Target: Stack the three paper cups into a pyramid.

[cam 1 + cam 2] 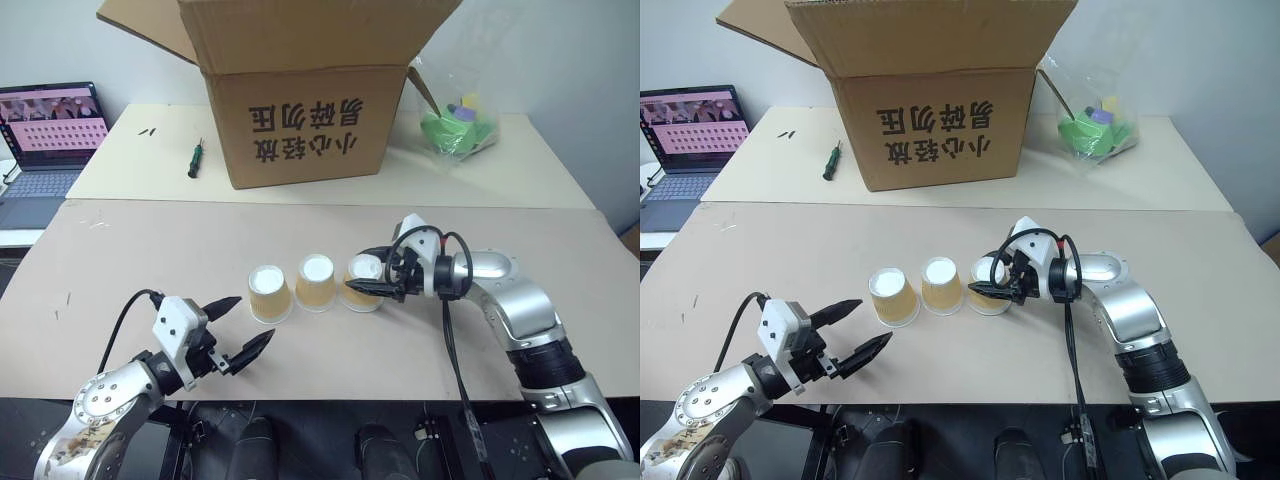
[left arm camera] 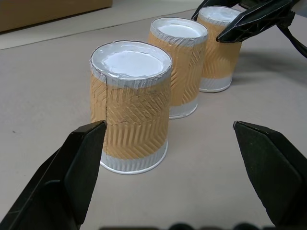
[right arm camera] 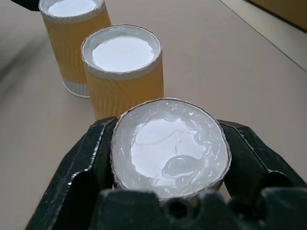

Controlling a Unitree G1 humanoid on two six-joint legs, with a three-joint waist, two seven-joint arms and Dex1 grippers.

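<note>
Three paper cups stand upside down in a row on the tan table: the left cup (image 1: 269, 293), the middle cup (image 1: 315, 282) and the right cup (image 1: 366, 290). My right gripper (image 1: 352, 275) reaches in from the right, and its fingers (image 3: 96, 153) press against both sides of the right cup (image 3: 170, 148), whose white bottom looks crumpled. That cup rests on the table beside the middle cup (image 3: 122, 72). In front of the left cup (image 2: 129, 105), a little short of it, my left gripper (image 1: 254, 319) is open wide with nothing between its fingers.
A large open cardboard box (image 1: 300, 110) stands behind the cups. A green-handled screwdriver (image 1: 194, 160) lies to its left, and a clear bag of green things (image 1: 455, 125) to its right. A laptop (image 1: 45, 130) sits at the far left.
</note>
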